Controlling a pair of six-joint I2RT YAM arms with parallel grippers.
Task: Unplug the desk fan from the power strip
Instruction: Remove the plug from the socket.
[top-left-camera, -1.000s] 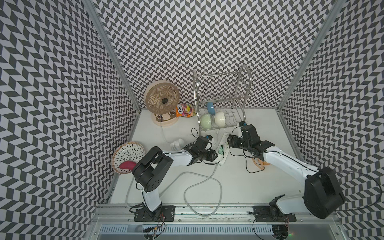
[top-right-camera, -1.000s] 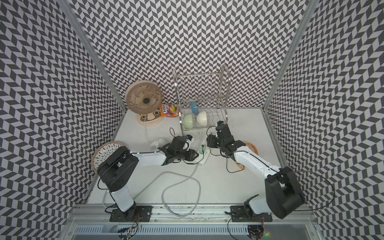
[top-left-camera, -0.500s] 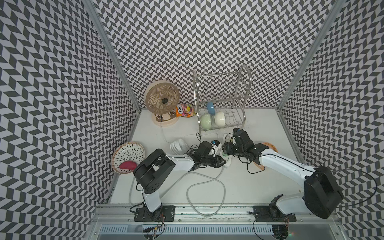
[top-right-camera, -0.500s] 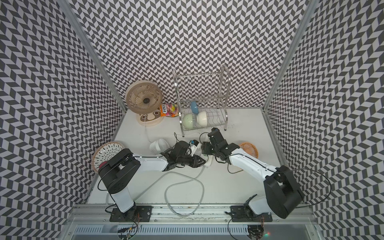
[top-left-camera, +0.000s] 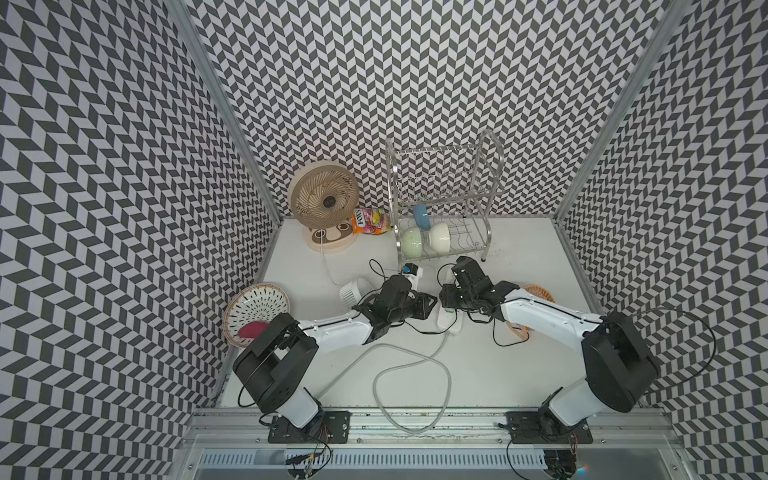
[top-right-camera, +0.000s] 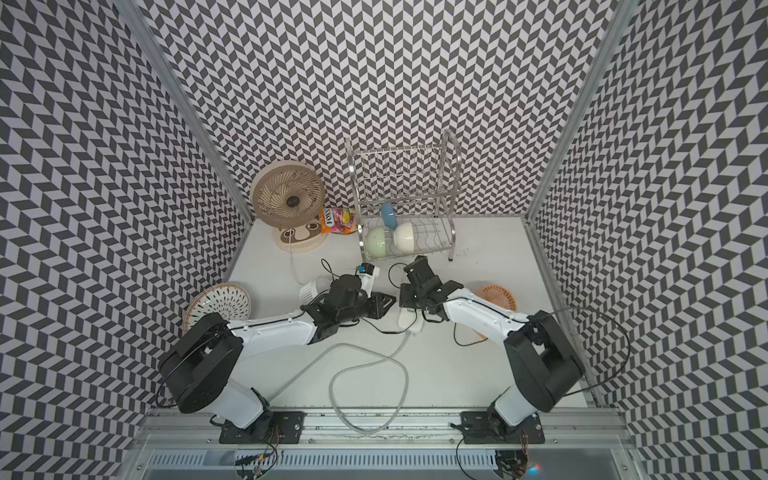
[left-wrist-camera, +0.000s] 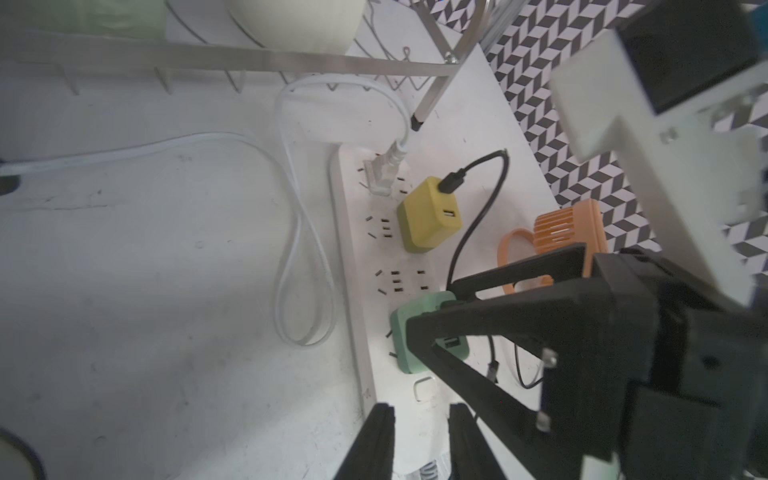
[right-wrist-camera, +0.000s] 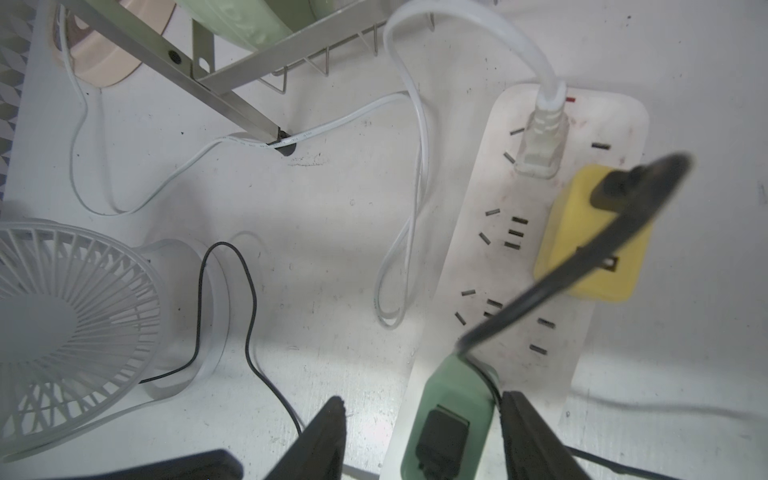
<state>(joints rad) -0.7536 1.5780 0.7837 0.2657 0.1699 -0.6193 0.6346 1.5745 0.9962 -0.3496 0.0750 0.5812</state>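
The right gripper (right-wrist-camera: 422, 399) stands with its jaws apart, astride the green adapter (right-wrist-camera: 453, 386) plugged into the power strip (right-wrist-camera: 478, 266). The left gripper (left-wrist-camera: 422, 409) hovers over that strip's near end. The strip lies mid-table. Both arms reach low from the near edge, and their wrists meet over it. The far dish rack (top-left-camera: 440, 193) holds a green bowl (top-left-camera: 412, 242), a cream bowl (top-left-camera: 439, 237) and a blue cup (top-left-camera: 420, 215). The woven basket (top-left-camera: 257, 301) at left holds something pink.

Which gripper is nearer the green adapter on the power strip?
Right. The right gripper straddles the green adapter, jaws open on either side. The left gripper sits over the cord end of the power strip, just beyond the adapter.
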